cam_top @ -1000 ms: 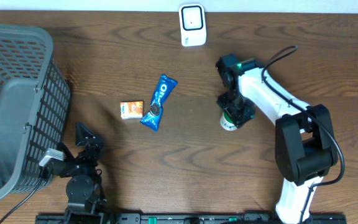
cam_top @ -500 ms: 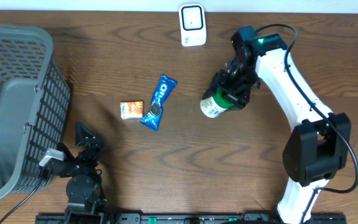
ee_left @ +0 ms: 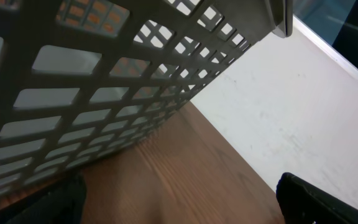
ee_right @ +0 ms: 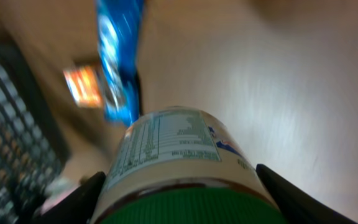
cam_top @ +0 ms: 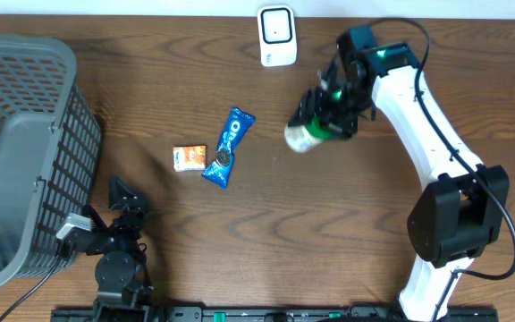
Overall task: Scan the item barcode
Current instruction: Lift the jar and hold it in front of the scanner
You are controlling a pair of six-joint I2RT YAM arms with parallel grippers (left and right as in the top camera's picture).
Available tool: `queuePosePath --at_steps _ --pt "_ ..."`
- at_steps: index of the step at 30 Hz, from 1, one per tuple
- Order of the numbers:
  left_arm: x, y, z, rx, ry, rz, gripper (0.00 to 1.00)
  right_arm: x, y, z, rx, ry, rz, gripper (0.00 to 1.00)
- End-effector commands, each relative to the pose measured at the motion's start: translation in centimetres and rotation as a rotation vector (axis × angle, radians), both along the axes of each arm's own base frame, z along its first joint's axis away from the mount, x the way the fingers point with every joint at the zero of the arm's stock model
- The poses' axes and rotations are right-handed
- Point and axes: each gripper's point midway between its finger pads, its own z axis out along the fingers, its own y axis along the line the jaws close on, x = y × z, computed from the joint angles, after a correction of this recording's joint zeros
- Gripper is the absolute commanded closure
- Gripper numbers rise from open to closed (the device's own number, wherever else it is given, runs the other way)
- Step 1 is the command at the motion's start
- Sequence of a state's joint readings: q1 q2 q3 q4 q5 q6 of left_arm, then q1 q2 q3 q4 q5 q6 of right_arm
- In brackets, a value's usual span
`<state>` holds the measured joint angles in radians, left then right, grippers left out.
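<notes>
The item is a pale jar (cam_top: 302,137) with a green lid and a printed label, and my right gripper (cam_top: 331,116) is shut on it. It hangs tilted on its side above the table, a little below and to the right of the white scanner (cam_top: 276,36). In the right wrist view the jar (ee_right: 179,149) fills the frame between the two black fingers (ee_right: 73,199), lid towards the camera, with my right gripper (ee_right: 182,194) round it. My left gripper (ee_left: 182,208) stands open and holds nothing, low at the front left beside the basket (ee_left: 104,93).
A blue cookie packet (cam_top: 228,147) and a small orange snack (cam_top: 189,157) lie mid-table, left of the jar. A grey mesh basket (cam_top: 21,161) takes up the left side. The left arm (cam_top: 114,241) rests near the front edge.
My right arm lifted the jar off the table at the right and carried it left and towards the back, tipping it onto its side. The left arm has not moved.
</notes>
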<state>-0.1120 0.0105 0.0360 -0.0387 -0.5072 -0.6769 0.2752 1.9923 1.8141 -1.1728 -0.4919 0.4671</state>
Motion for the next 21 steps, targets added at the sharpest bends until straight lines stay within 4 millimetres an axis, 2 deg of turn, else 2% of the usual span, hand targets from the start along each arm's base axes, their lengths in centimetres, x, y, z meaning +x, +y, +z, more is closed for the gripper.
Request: queuePosePath --at_steps 1,4,6,10,14,17,21 --pt "-0.1 0.2 -1.4 0.011 0.048 0.010 0.02 4.6 -1.4 3.3 -0.089 -0.255 -0.036 0.51" --pt "-0.1 0.2 -1.4 0.011 0.048 0.010 0.02 9.2 -1.7 5.3 -0.129 -0.469 -0.091 0.54" --pt "-0.1 0.2 -1.4 0.011 0.048 0.010 0.02 11.5 -2.1 6.5 -0.167 -0.582 -0.135 0.55" --pt "-0.1 0.2 -1.4 0.011 0.048 0.010 0.02 14.8 -3.1 9.1 -0.256 -0.769 -0.238 0.59" --pt "-0.1 0.2 -1.4 0.011 0.048 0.010 0.02 17.4 -4.0 10.9 -0.384 -0.948 -0.319 0.53" --pt "-0.1 0.2 -1.4 0.011 0.048 0.010 0.02 18.8 -2.7 10.8 -0.414 -1.028 -0.310 0.50" --pt "-0.1 0.2 -1.4 0.011 0.048 0.010 0.02 20.9 -1.2 8.9 -0.408 -1.084 -0.293 0.55"
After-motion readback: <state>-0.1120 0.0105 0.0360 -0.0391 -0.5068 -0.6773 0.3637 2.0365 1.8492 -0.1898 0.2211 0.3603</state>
